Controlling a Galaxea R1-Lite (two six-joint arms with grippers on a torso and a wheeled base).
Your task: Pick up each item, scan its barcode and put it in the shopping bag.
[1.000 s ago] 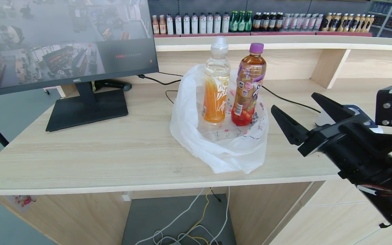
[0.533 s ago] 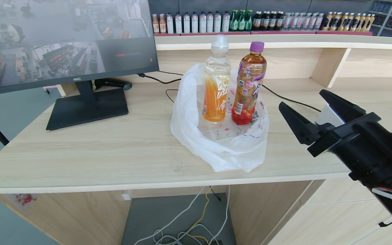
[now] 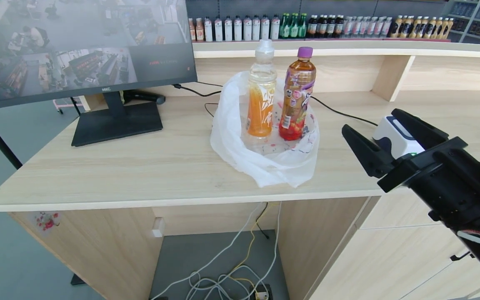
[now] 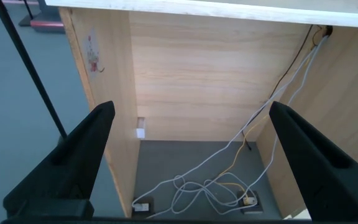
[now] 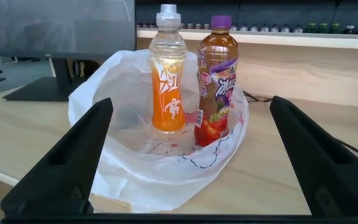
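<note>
Shelves of drinks (image 3: 319, 27) lined the shop wall behind a pale wooden counter (image 3: 140, 166). On it the white shopping bag (image 3: 240, 154) lay slumped open, and the orange drink bottle (image 3: 261, 96) and the purple-capped bottle (image 3: 296, 100) stood upright inside, presumably already scanned. The right gripper (image 3: 369, 121) hung empty with jaws spread, near the barcode scanner (image 3: 394, 137). The left gripper (image 4: 191, 109), likewise spread and empty, pointed below the counter, apparently parked out of the way.
</note>
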